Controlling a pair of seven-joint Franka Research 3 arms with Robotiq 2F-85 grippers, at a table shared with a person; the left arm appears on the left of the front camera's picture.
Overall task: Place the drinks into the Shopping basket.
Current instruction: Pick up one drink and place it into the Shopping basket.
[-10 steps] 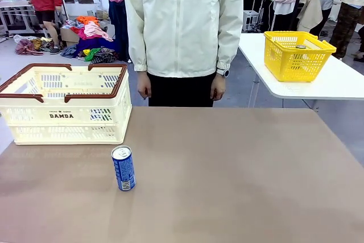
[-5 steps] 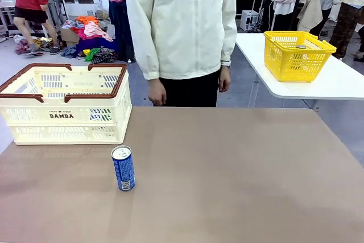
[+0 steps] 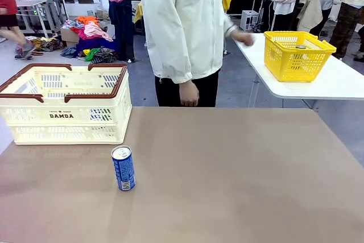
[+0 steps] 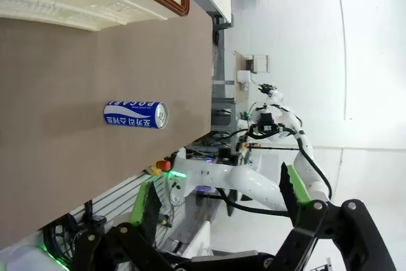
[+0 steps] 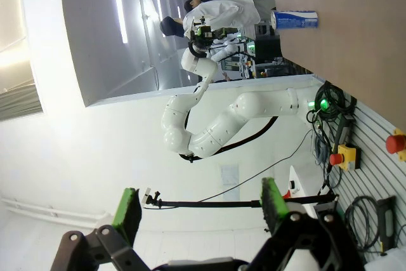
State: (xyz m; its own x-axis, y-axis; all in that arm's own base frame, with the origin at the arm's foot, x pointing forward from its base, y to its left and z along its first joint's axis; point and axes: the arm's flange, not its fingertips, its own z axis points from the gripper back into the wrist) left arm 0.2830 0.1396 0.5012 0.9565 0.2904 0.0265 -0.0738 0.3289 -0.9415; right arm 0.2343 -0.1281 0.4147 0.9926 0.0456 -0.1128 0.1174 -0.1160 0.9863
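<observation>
Plainly, we have both sets of jaws spread wide with nothing gripped: left gripper (image 4: 221, 185) and right gripper (image 5: 200, 195). The blue can (image 4: 135, 114) stands upright on the table (image 3: 239, 174), well ahead of our left gripper. The Shopping basket (image 3: 65, 115) sits farther off beyond the can, apart from it.

The blue can (image 3: 123, 168) stands alone on the bench (image 3: 244, 174), bare surface all round it. The Shopping basket (image 3: 68, 128) sits near behind, top open. A person (image 3: 185, 27) stands at the far edge.
</observation>
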